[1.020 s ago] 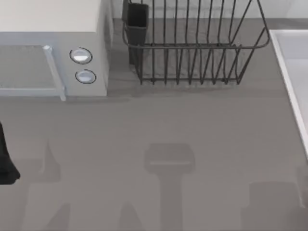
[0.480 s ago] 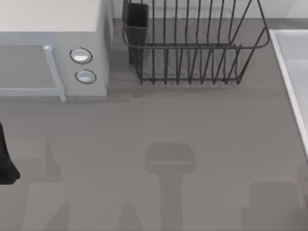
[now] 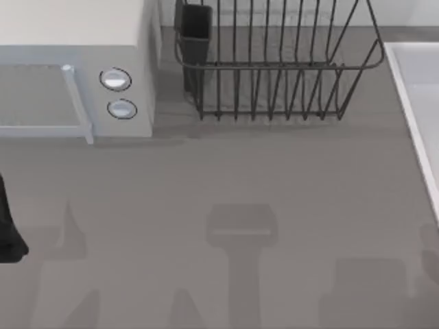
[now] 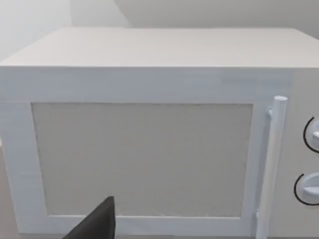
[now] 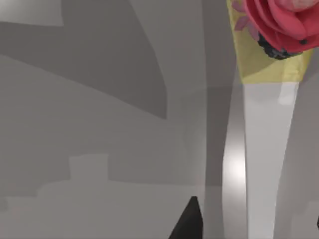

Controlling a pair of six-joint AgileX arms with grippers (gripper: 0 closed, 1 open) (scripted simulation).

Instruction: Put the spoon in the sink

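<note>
Hovering low over a spoon [image 5: 259, 149] with a long glossy white handle, a yellow collar and a pink rose-shaped end: right gripper [image 5: 255, 226], dark fingertips [image 5: 192, 221] spread to either side of the handle and apart from it, gripping nothing. Cannot tell from the right wrist view whether the grey under the spoon is table or basin.

Parked at the top view's left edge: left arm [image 3: 8, 229], with the left gripper [image 4: 97, 224] facing the microwave door. Cannot tell whether it is open or shut.

Counted: one boxy white microwave [image 3: 68, 41] at the back left, with one bar handle [image 3: 77, 103] and two round knobs [image 3: 115, 79], one above the other. Just right of it, one dark wire dish rack [image 3: 274, 68] with one dark cutlery cup [image 3: 195, 27] at its left end. At the right edge, one large pale grey-white sink [image 3: 406, 103] with a lighter raised rim, near the rack's right end but apart from it.

Underneath all: smooth matt grey table [image 3: 240, 171], crossed by soft arm shadows along the front.
</note>
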